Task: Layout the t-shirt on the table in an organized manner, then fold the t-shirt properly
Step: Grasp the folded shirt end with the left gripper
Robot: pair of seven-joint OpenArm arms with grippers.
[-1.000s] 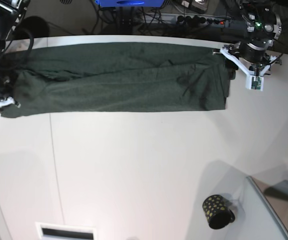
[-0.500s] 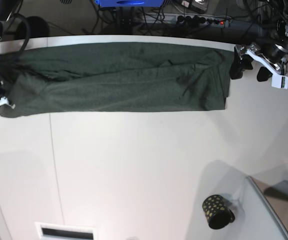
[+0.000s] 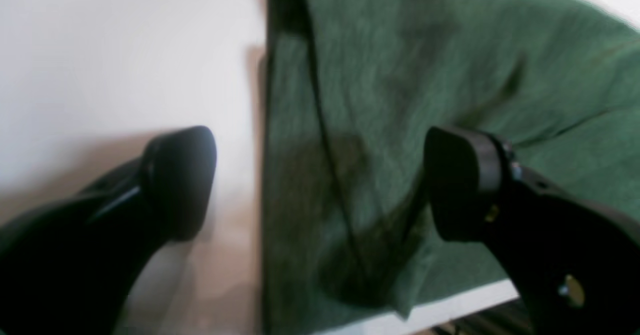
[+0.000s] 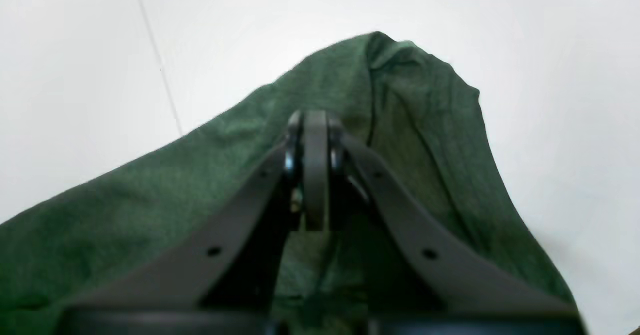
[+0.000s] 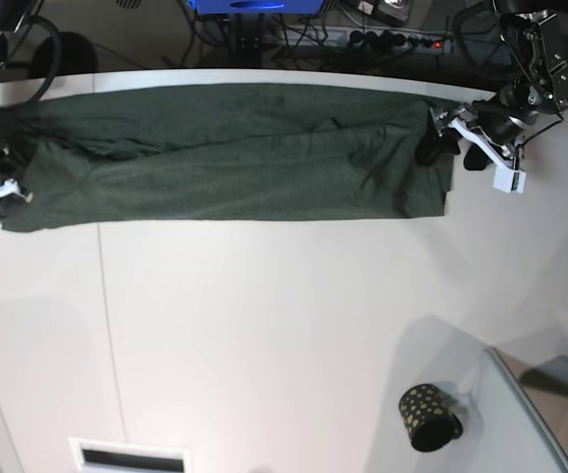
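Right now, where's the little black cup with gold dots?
In the base view, the cup lies near the table's bottom right, far from the t-shirt.

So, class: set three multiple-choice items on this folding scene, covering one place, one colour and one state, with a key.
1. Where does the cup stand?
A. on the t-shirt
B. near edge of the table, apart from the t-shirt
C. in a pincer

2. What colour is the t-shirt?
A. dark green
B. red
C. white

3. How is the left pincer?
A. shut on the cup
B. shut on the t-shirt
C. open over the t-shirt's edge

Key: B, bare white table separates them; A, green in every view; C, its fingers stand wide apart, gripping nothing.
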